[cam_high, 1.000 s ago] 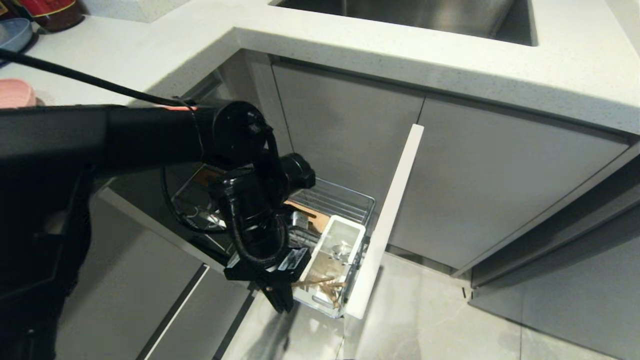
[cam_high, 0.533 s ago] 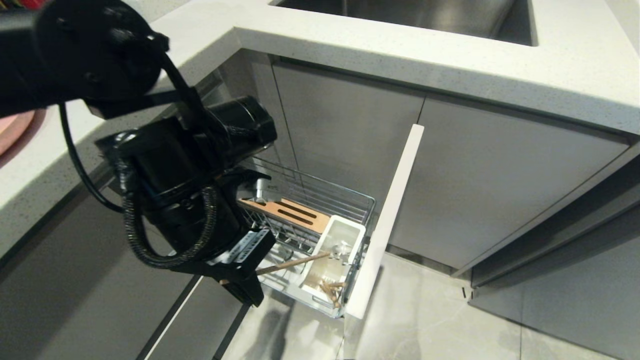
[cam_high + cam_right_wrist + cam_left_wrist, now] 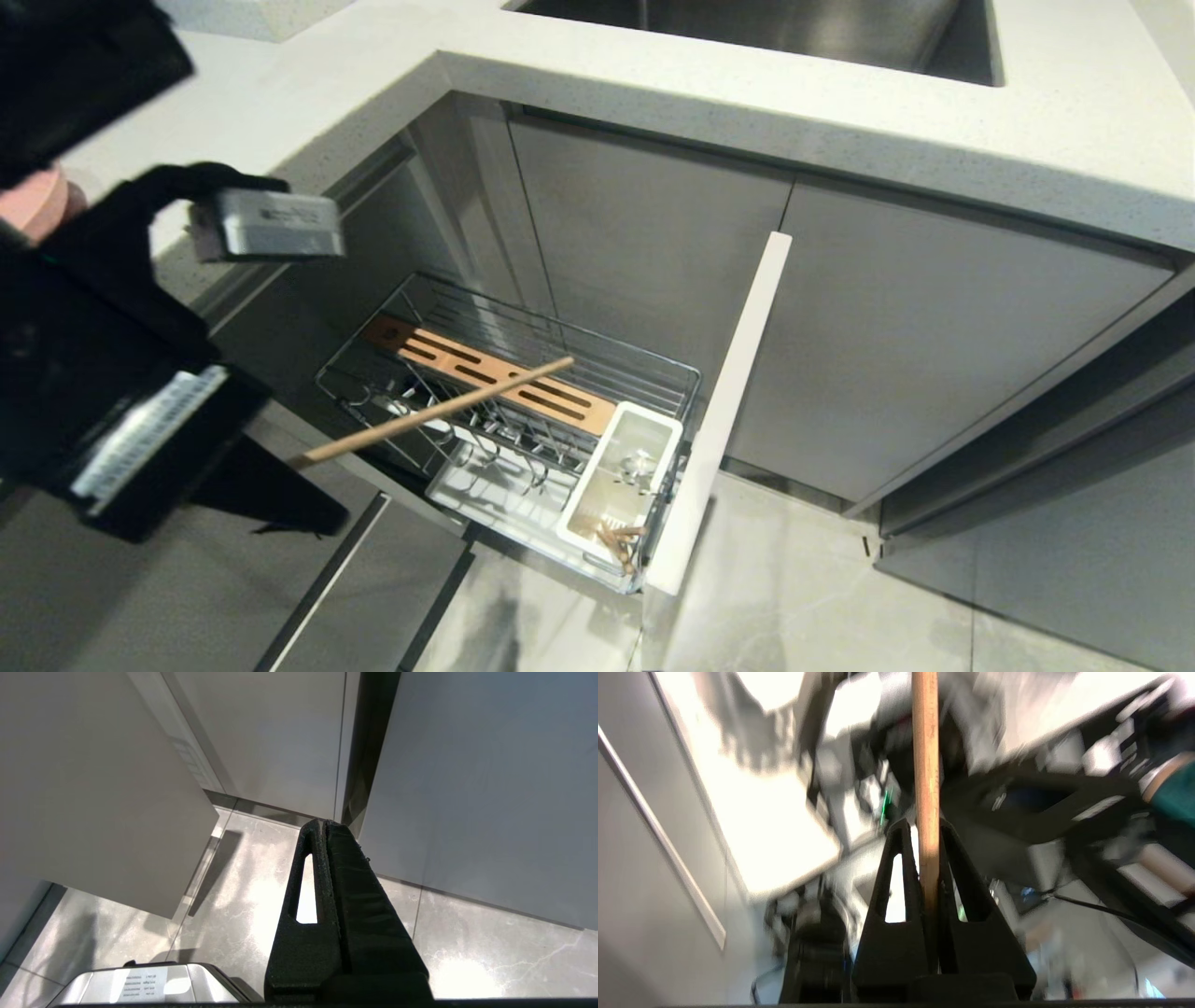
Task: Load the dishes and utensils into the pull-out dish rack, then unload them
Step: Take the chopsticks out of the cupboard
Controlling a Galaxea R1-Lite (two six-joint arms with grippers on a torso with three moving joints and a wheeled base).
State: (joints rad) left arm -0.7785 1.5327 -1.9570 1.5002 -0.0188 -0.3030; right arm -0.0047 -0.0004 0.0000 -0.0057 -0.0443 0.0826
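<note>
Your left gripper [image 3: 924, 858] is clamped on one chopstick [image 3: 429, 411], held near its thick end so the thin tip slants out over the dish rack [image 3: 695, 378]. That reads as unloading. Small brown wooden pieces lie in the white utensil box [image 3: 665, 425] beside the spoon [image 3: 639, 464]. No plate or bowl shows in the rack. Your right gripper [image 3: 325, 828] hangs pressed together near the floor, parked

One wooden chopstick [image 3: 429, 413] aloft, small brown wooden pieces in the single utensil box [image 3: 618, 485], one dish rack [image 3: 523, 411].
</note>
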